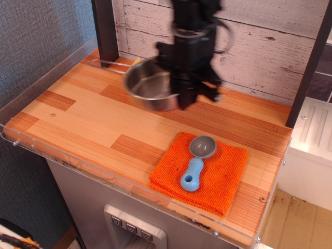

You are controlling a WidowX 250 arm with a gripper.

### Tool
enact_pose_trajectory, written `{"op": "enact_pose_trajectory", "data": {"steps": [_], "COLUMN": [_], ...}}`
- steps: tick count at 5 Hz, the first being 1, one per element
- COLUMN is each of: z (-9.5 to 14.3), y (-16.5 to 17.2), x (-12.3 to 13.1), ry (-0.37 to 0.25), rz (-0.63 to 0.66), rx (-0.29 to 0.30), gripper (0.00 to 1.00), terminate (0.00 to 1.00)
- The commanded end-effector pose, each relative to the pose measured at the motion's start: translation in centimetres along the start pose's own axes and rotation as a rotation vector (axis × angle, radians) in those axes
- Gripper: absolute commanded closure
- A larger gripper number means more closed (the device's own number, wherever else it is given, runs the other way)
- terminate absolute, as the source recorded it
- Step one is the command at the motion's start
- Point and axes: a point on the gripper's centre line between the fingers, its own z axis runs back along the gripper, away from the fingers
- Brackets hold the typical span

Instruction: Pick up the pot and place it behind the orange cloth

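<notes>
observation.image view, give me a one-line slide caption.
Gripper carries the steel pot over the wooden counter behind the orange cloth holding a blue scoop.

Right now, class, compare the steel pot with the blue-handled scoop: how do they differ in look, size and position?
The pot is shiny bare steel; the scoop has a grey bowl and blue handle. The pot is far wider than the scoop. The pot hangs from the gripper above the counter; the scoop lies on the orange cloth. Both have round bowls.
</notes>
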Motion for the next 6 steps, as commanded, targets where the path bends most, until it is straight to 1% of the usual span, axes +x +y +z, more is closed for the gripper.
{"op": "enact_pose_trajectory", "data": {"steps": [1,2,3,4,5,6], "z": [-2.1,-4.1,-5.4,-6.0,-6.2,-6.3], "y": [-3.2,-4.1,-4.7,-5.3,-5.7,-5.6], "x": [4.5,6.2,7.8,8.7,8.7,8.3], "ry": [0.003,0.004,0.002,-0.009,-0.012,-0.011], "rz": [0.113,0.141,0.125,0.090,0.064,0.051], "rx": [0.032,0.035,0.045,0.046,0.046,0.030], "gripper": [1.00,1.00,1.00,1.00,1.00,1.00], "terminate": [0.00,0.00,0.00,0.00,0.00,0.00]}}
